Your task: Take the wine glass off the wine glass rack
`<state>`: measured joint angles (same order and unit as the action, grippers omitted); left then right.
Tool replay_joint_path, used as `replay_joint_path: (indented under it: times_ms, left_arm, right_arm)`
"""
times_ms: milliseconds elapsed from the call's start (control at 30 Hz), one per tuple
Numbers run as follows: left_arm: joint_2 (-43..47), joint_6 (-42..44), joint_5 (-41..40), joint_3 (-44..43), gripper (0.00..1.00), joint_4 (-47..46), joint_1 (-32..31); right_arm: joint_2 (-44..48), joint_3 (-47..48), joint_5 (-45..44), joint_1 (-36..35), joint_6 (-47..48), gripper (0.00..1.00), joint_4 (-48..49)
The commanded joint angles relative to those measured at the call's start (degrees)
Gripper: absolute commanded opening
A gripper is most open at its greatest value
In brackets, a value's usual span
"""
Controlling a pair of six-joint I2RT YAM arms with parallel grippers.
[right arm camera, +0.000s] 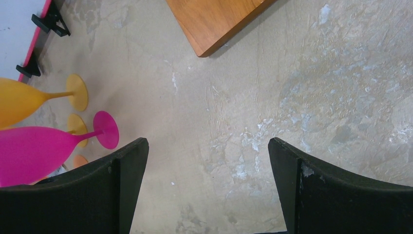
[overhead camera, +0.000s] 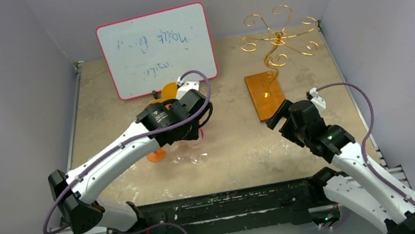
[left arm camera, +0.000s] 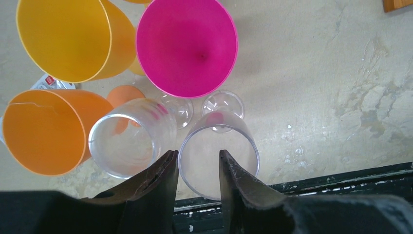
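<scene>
The left gripper hangs over a huddle of glasses with its jaws narrowly parted, and the near wall of the clear wine glass rises up into the gap. That wall lies close against one finger and apart from the other, so the rim is not clamped, and the glass stands upright on the table, off the rack. A second clear glass sits just outside the same finger, its rim almost touching the first. Ahead of the jaws the pink glass crowds close, with the yellow glass and the orange glass packed in on that same side. On the other side of the jaws the table runs bare. Just behind them lies the black rail at the table's near edge. The right gripper hovers with its jaws wide and holds nothing. Bare table shows between and ahead of them. The near corner of the rack's wooden base lies a little beyond the jaws, and the gold wire arms stand further on, by the table's far corner. The whiteboard leans along the far edge.
</scene>
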<state>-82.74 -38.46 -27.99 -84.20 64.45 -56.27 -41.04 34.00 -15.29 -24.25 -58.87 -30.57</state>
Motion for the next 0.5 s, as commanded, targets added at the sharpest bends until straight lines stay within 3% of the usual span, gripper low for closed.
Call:
replay_joint_path:
  times_ms: [0, 467]
  left_arm:
    - [2.4, -0.7, -2.3, -3.5, 0.38, -0.6, 0.1]
    - [11.7, -1.5, -13.5, -3.8, 0.53, -5.1, 0.1]
  right_arm:
    - [0.0, 2.0, -0.4, 0.2, 0.7, 0.95, 0.4]
    - [-0.2, 2.9, -7.0, 0.2, 3.4, 0.96, 0.7]
